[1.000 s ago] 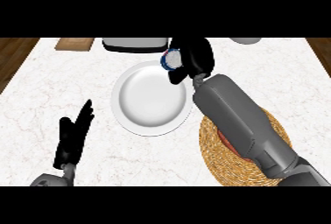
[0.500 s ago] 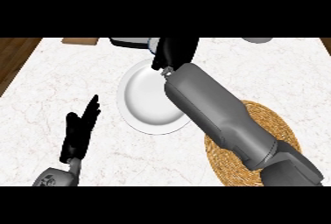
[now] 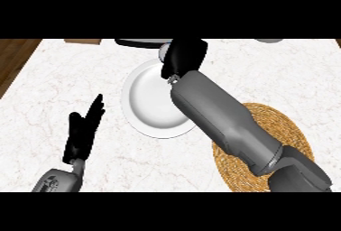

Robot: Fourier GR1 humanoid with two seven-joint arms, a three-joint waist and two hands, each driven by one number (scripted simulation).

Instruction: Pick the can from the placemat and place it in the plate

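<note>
A white plate (image 3: 149, 106) lies on the marble counter, left of a round woven placemat (image 3: 279, 135). My right hand (image 3: 185, 55) hovers over the plate's far rim, its fingers curled round the can (image 3: 163, 49). Only a pale sliver of the can shows at the hand's left side. The grey right forearm runs from the lower right across the placemat and over the plate's right part, hiding much of the mat. My left hand (image 3: 82, 133) rests open at the lower left, fingers straight and pointing away, well clear of the plate.
A dark pan-like object (image 3: 138, 43) sits at the counter's far edge, just behind the plate. A brown board (image 3: 82, 41) lies to its left and a grey dish (image 3: 269, 40) at the far right. The counter's left edge (image 3: 19, 74) borders dark wood.
My right hand has carried the can leftward, from beyond the plate's right rim to above its far rim. The left hand has kept its open pose.
</note>
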